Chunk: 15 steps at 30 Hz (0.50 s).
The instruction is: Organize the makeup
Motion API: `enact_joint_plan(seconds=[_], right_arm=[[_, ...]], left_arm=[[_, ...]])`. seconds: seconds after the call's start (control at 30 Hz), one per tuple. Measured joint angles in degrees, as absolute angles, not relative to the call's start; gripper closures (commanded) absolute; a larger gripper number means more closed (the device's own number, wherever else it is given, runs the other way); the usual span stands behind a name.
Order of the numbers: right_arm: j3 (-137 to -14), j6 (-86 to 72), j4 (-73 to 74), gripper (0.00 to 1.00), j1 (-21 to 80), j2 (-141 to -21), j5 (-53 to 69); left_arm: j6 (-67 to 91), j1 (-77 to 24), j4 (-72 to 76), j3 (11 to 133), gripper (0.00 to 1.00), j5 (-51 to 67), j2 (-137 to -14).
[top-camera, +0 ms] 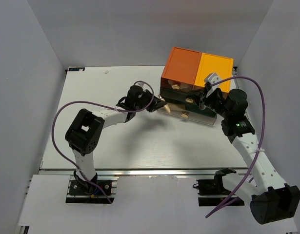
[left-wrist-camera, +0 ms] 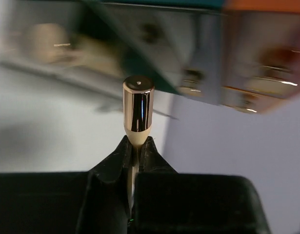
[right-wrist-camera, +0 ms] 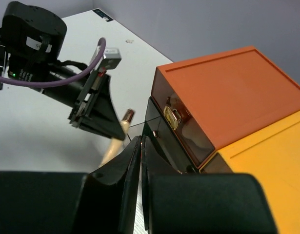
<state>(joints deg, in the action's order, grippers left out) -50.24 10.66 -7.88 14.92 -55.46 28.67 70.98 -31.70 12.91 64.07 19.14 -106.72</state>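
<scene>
As the left hand (left-wrist-camera: 137,142) was clamped on the tan stick (left-wrist-camera: 138,105) near its middle, the shiny cap stuck out well past the fingers (left-wrist-camera: 113,163). The stick was off the worktop (top-camera: 115,141), aimed at the front of the drawer box (top-camera: 196,66), just beside its left front corner. The right hand (right-wrist-camera: 141,142) sat at the dark drawer fronts with its fingers together. I couldn't tell whether they pinched a pull or nothing.

Risks as I judged them:
- The grip was near the stick's middle. A bump of the cap on a drawer front could pivot the stick or slip it out.
- If no drawer stood open far enough, the stick would hit the face and drop to the worktop.
- Both hands worked near each other at the same face. The left hand's approach could clip the right hand or its purple cable (top-camera: 257,92).
- A right hand pull on a poor hold could drag the whole box, not the drawer.
- The left wrist view was blurred on the box, so I couldn't judge clearance from it.

Writing: none I could read. I saw no brand on the cap or the box. A small label (right-wrist-camera: 40,45) on the left arm's housing was too small to make out. The gold latch (right-wrist-camera: 171,117) was plain.
</scene>
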Motion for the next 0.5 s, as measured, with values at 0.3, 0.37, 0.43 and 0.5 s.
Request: enact_joint_plan(seconds=[0.3,0.37,0.43,0.5], right_arm=[[-49.76,9.67,-7.84,0.90,13.39,-54.33,28.45],[-49.76,9.58,-7.84,0.90,13.08,-53.93,28.45],[-49.76,9.50,-7.86,0.90,12.75,-53.71,28.45],[-49.76,9.39,-7.86,0.90,12.53,-53.65,28.42]], left_arm=[[81.62,-36.21,29.21,74.17,0.85,19.77,-117.27],[84.62,-37.43,29.39,74.78,0.84,17.56,-117.71],[88.09,-38.79,29.36,74.78,0.83,14.74,-117.71],[91.53,-40.14,28.23,74.72,0.83,11.22,-117.71]])
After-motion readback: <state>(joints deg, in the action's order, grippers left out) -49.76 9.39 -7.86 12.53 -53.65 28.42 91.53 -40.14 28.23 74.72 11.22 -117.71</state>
